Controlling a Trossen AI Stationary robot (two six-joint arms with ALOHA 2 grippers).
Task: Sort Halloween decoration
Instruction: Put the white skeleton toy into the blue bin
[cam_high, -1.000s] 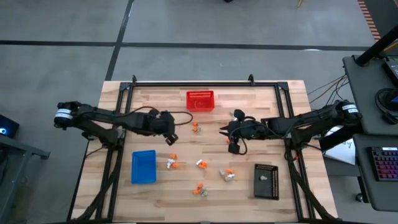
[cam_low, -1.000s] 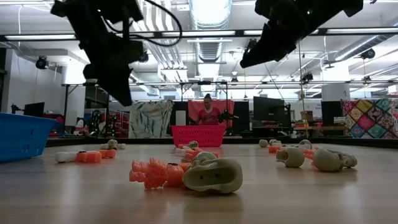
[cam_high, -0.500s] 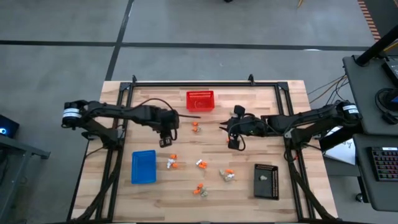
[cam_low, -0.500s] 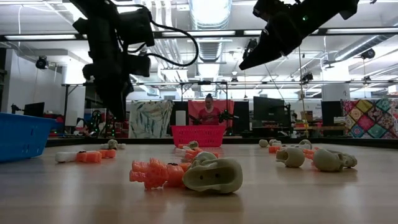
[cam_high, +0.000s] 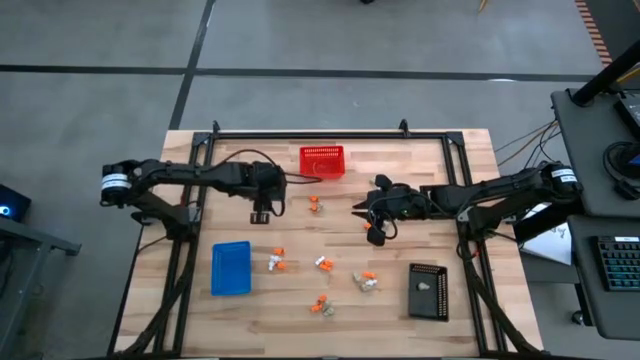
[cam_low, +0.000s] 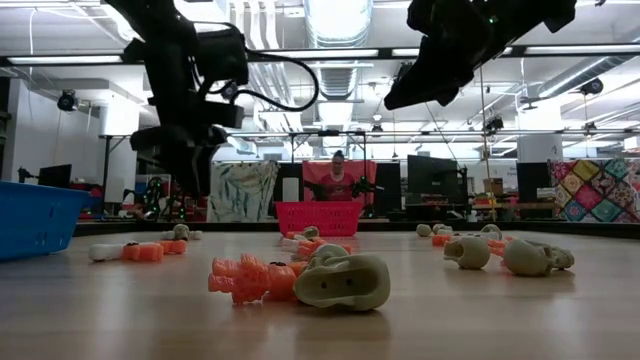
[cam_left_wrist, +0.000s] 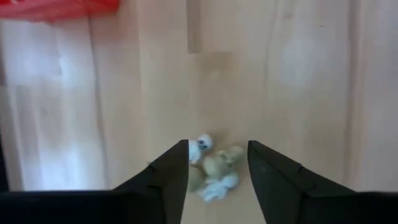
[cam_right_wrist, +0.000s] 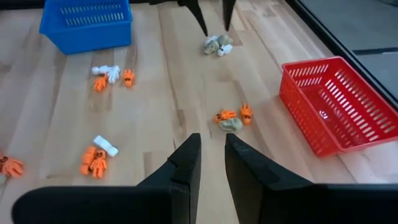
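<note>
Left gripper spread open above tiny white and grey-beige plastic trinkets, maybe just above the wooden table. Right gripper hanging with fingers narrowly apart, holding nothing. More little orange and white trinkets scattered near the red mesh basket.

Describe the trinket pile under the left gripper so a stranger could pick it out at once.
Start at the red mesh basket on the wooden table's far edge. Toward the left arm, under the open left gripper, lies a small white and grey-beige trinket cluster. Unlike neighbouring piles, it has no orange.

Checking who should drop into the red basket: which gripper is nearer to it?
Right. The left gripper sits some way off the red basket, toward the blue tray side; the right gripper is slightly nearer, on the opposite side.
</note>
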